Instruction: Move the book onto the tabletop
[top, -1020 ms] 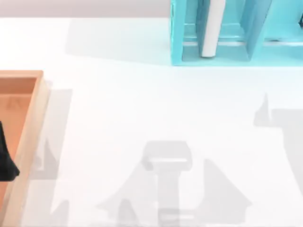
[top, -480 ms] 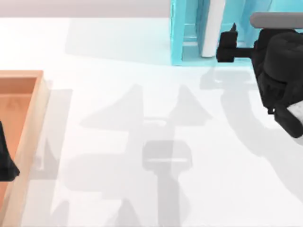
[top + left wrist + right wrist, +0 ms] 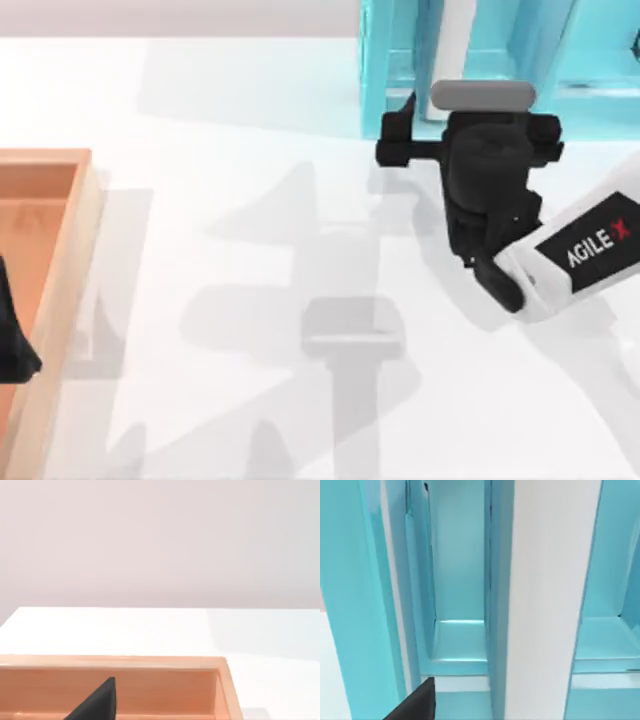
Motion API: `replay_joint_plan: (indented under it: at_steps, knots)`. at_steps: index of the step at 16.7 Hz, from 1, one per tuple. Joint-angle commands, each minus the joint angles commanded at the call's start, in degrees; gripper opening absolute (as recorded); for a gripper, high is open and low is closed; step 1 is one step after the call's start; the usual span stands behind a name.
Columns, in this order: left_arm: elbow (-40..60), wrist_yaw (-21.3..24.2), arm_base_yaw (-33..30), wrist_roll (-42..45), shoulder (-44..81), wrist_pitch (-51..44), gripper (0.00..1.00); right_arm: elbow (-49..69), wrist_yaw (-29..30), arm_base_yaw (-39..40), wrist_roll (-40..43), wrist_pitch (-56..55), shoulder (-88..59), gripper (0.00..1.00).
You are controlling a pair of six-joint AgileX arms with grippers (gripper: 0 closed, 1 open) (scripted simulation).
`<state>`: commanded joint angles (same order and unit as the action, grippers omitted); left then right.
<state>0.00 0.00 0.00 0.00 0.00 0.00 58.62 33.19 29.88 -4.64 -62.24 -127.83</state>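
Far right of the tabletop [image 3: 220,200]: a cyan compartmented shelf [image 3: 375,80], open side facing near. Inside it, upright and edge-on, the book [image 3: 455,40], seen from above as a white slab between two cyan dividers, its lower end resting on the shelf floor, not on the white surface.

Just near of the shelf front: the right gripper [image 3: 470,140], black, on the white AgileX arm reaching in from the right edge, hanging above the table and aimed at the shelf. Directly beyond it, close by and almost in line, the book; no contact to be seen between the two. Whether this gripper is spread wide or closed up: cannot tell.

From the right wrist: the book [image 3: 550,605] dead ahead as a tall white band of page edges, cyan shelf [image 3: 350,605] walls on either side.

At the left edge: the left gripper [image 3: 10,330], parked over an orange-brown wooden tray [image 3: 60,260], well apart from the book. Opening likewise impossible to tell.
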Motion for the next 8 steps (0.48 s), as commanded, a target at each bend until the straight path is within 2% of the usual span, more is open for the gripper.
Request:
replay_joint_plan:
  at_steps: [8]
  knots:
    - [0.00,0.00,0.00,0.00,0.00,0.00,1.00,2.06,-0.60,-0.67,0.06,0.84,-1.25,1.00]
